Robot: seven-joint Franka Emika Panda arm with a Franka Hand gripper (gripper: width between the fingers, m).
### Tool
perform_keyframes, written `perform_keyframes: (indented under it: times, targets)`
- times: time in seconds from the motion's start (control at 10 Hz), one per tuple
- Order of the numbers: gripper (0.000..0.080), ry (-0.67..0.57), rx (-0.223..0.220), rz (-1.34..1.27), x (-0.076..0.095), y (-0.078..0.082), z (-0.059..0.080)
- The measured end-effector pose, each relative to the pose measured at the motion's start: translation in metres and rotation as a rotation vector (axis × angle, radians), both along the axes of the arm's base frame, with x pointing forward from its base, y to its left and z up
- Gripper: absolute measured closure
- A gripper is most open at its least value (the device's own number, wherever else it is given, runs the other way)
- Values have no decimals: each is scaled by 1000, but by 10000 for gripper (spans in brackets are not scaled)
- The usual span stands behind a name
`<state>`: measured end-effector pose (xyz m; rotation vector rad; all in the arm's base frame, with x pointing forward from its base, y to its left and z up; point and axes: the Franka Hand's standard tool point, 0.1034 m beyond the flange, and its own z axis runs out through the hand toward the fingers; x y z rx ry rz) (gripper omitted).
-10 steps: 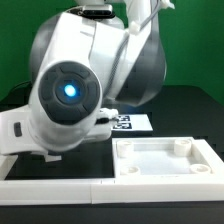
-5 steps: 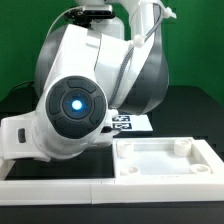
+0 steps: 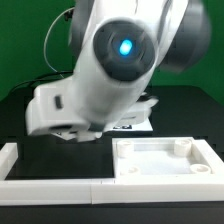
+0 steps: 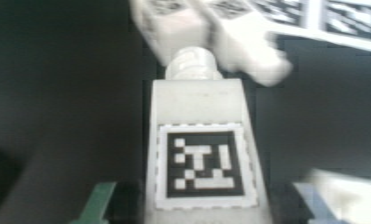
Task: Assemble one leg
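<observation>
In the wrist view the leg [image 4: 203, 130], a white post with a black-and-white tag on its upper face, lies lengthwise between my fingers. My gripper [image 4: 210, 203] is closed on the leg's near end. The fingers touch the leg on each side. In the exterior view the arm's big white body [image 3: 110, 70] hides the gripper and the leg.
Other white furniture parts [image 4: 249, 45] lie just beyond the leg's far end. The marker board [image 4: 324, 15] lies behind them and also shows in the exterior view [image 3: 133, 124]. A wide flat white rimmed panel [image 3: 165, 172] lies at the exterior view's right. A white rail [image 3: 50, 187] runs along the front.
The arm's body has swung up and toward the exterior view's right, and the wrist has turned. The rimmed panel and the marker board have not moved.
</observation>
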<state>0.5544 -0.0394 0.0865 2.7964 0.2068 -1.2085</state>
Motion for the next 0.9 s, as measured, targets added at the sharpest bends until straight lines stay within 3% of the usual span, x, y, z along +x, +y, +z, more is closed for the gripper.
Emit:
perform_keyframes:
  times: [0.1, 0.2, 0.3, 0.5, 0.6, 0.7, 0.9]
  targets:
    - [515, -95, 19, -29, 9, 3, 8]
    - [514, -163, 15, -43, 8, -11, 2]
    - [514, -223, 21, -40, 11, -13, 0]
    - [514, -378, 20, -59, 20, -5, 1]
    - [514, -443, 27, -110, 15, 21, 3]
    - [514, -499, 55, -140, 17, 49, 15]
    - [514, -656, 28, -215, 37, 106, 46]
